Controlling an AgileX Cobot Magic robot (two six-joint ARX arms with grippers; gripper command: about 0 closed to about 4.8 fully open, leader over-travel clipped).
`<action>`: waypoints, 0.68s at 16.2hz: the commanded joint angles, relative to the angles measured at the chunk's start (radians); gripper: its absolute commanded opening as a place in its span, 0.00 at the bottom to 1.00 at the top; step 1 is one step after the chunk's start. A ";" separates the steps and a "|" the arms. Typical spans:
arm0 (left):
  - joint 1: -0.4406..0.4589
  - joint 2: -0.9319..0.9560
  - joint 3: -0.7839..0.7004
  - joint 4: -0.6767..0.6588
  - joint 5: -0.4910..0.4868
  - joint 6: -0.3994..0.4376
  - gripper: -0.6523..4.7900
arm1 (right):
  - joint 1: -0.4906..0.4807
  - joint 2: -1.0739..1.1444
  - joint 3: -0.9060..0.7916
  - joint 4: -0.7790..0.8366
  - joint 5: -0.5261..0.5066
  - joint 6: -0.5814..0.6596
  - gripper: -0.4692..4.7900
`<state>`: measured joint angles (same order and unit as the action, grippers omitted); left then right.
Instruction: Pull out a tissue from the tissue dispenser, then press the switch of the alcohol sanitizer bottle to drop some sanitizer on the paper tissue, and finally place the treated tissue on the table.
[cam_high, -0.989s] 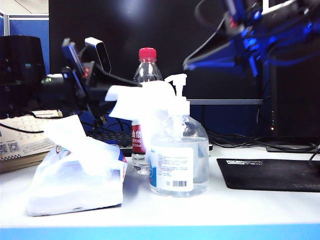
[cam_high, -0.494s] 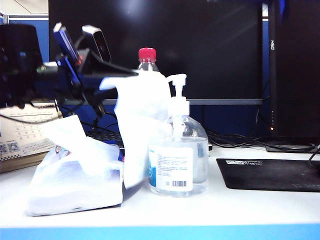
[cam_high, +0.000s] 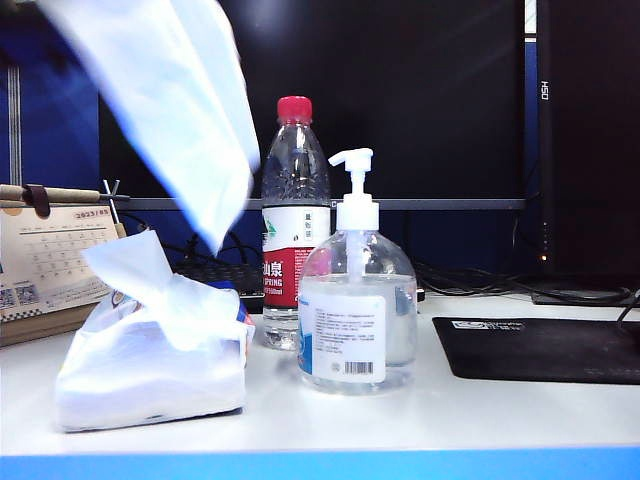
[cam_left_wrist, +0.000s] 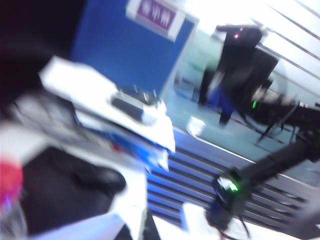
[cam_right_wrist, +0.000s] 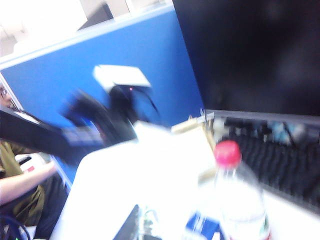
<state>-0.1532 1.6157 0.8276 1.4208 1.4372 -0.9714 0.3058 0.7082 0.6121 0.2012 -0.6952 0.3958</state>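
Observation:
A white tissue hangs blurred from the top left corner of the exterior view, high above the tissue dispenser, where another sheet pokes up. The alcohol sanitizer bottle stands on the table right of the dispenser, its switch untouched. Neither gripper shows in the exterior view. In the blurred left wrist view my left gripper is shut, with the white tissue at its dark tip. My right gripper is shut and empty, facing the tissue from high up.
A red-capped water bottle stands just behind the sanitizer bottle. A desk calendar is at the far left and a black mouse pad at the right. A dark monitor and a keyboard fill the back.
The tissue has gone up and to the left, away from the pump. The left arm has almost left the exterior view at the top left, and the right arm has left it at the top right.

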 joint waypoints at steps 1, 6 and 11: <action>0.040 -0.086 -0.002 0.029 0.009 -0.019 0.11 | 0.000 -0.013 0.003 -0.069 0.025 -0.037 0.08; 0.375 -0.185 -0.323 0.031 -0.043 0.059 0.11 | -0.003 -0.027 0.003 -0.212 0.081 -0.098 0.08; 0.613 -0.435 -0.462 0.028 -0.122 0.058 0.11 | -0.071 -0.130 0.002 -0.297 0.244 -0.136 0.08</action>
<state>0.4534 1.2041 0.4023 1.4227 1.3499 -0.9138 0.2428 0.5949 0.6117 -0.0784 -0.4904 0.2661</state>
